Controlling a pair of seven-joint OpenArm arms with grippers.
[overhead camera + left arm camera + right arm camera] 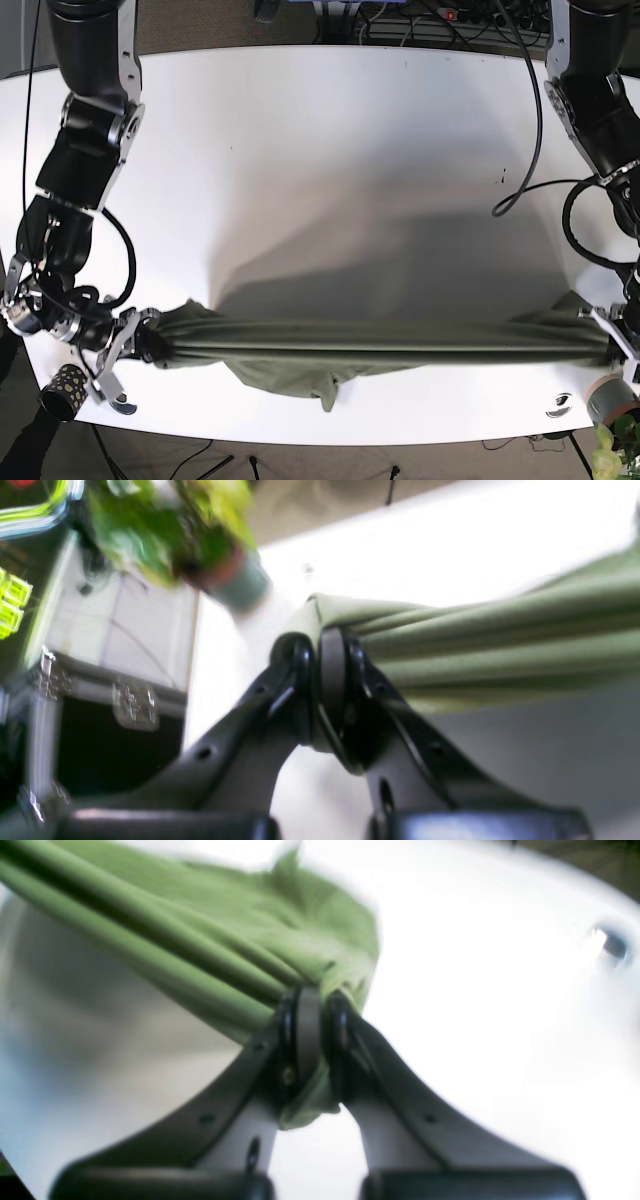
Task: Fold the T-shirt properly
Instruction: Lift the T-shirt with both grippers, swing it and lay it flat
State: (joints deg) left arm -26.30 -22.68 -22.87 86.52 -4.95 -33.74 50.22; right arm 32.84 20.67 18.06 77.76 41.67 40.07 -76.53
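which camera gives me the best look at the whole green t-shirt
The base view: it shows the T-shirt stretched full-length above the table between the right gripper and left gripper. Each wrist view shows only a blurred bunched end clamped in its jaws.

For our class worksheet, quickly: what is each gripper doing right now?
Left gripper: closed on one end of the green T-shirt.
Right gripper: closed on the T-shirt's other end.
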